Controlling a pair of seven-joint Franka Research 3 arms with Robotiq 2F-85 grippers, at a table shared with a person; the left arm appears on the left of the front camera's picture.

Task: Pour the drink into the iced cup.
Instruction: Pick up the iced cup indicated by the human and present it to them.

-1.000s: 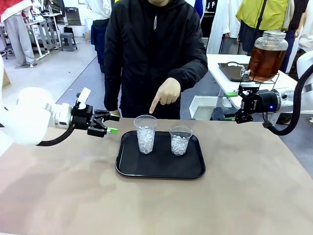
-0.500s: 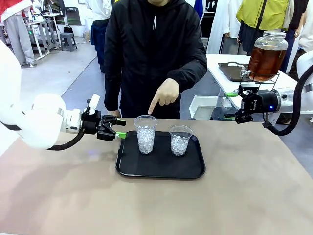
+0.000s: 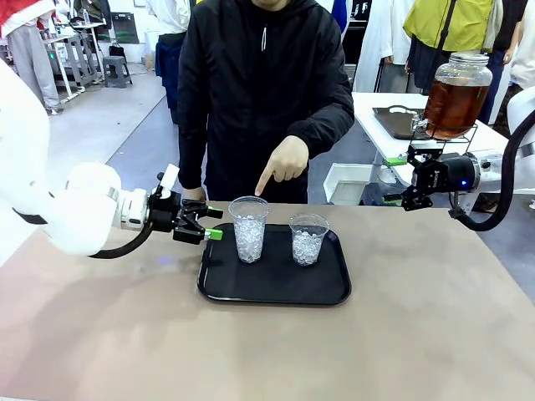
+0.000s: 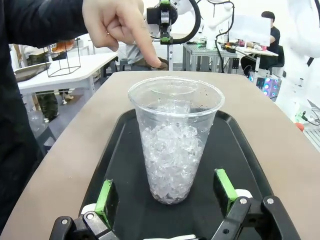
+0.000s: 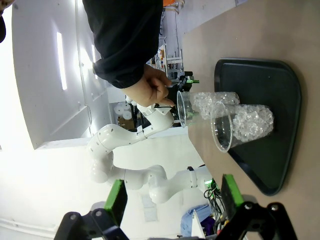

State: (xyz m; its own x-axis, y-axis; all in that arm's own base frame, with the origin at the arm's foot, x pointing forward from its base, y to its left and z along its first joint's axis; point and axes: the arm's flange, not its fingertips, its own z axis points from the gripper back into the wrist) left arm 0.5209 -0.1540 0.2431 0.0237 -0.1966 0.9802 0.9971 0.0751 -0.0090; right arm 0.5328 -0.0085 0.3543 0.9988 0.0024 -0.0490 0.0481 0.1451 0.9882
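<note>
Front view: left claw [image 3: 213,224] was spread, level with the pointed-at iced cup [image 3: 248,230] and just beside its wall, not touching it. It looked lined up for a side grasp. The person's hand [image 3: 282,163] hung index-down over that cup's rim, probably marking which cup to fill. The second iced cup [image 3: 308,240] stood just beside it on the black tray [image 3: 276,296]; the two were apart. The drink [image 3: 451,109] was amber and sat in the glass dispenser jar [image 3: 457,92], on a wire stand off the far right corner of the counter [image 3: 418,334], well apart from both cups. Judgement: the cup has to travel to the tap. Right claw [image 3: 393,180] was spread and empty, hovering just below the jar, likely staged for that tap.

Left wrist view: the pointed-at iced cup [image 4: 175,145] stood upright just ahead of the left claw's green pads [image 4: 105,196], with a gap on each side. Nothing was pinched. The pads were still short of the cup, at about mid-height, where the ice gives the thin wall some backing. The fingertip of the person's hand [image 4: 117,25] hung above the far rim.

Right wrist view (rolled sideways): right claw [image 5: 172,197] was spread with nothing between its pads. Both cups stood on the black tray [image 5: 270,80] far off, with the person's hand [image 5: 150,90] by the farther one.
</note>
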